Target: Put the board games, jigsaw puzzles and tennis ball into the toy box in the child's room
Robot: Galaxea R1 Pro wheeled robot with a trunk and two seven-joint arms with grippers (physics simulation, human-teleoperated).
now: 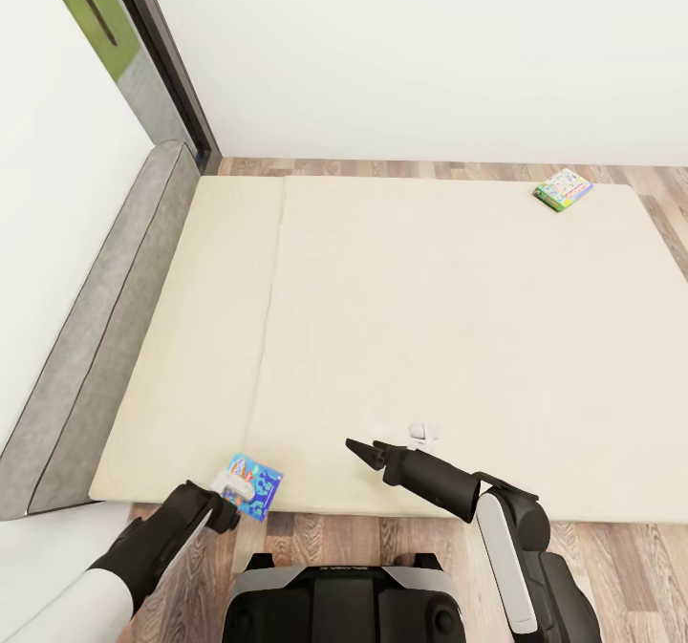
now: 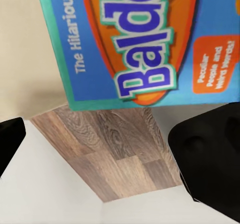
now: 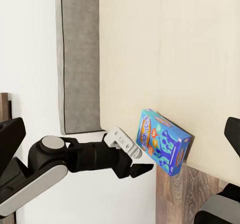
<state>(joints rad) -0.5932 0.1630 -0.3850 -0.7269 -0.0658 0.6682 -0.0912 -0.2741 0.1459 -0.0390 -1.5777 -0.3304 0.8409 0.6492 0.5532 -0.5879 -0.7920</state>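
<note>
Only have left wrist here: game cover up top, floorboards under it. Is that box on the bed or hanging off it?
Observer: Head view: the blue game lies at the bed's near edge, with one corner out over the floor.
Operator: Is the left tool around it?
Observer: No. The right wrist view shows the left tool open, tips at the game's side, nothing between them. I can't tell if they touch.
Operator: Where's the other game?
Observer: The green-edged game lies flat at the bed's far right corner, well away from both arms.
</note>
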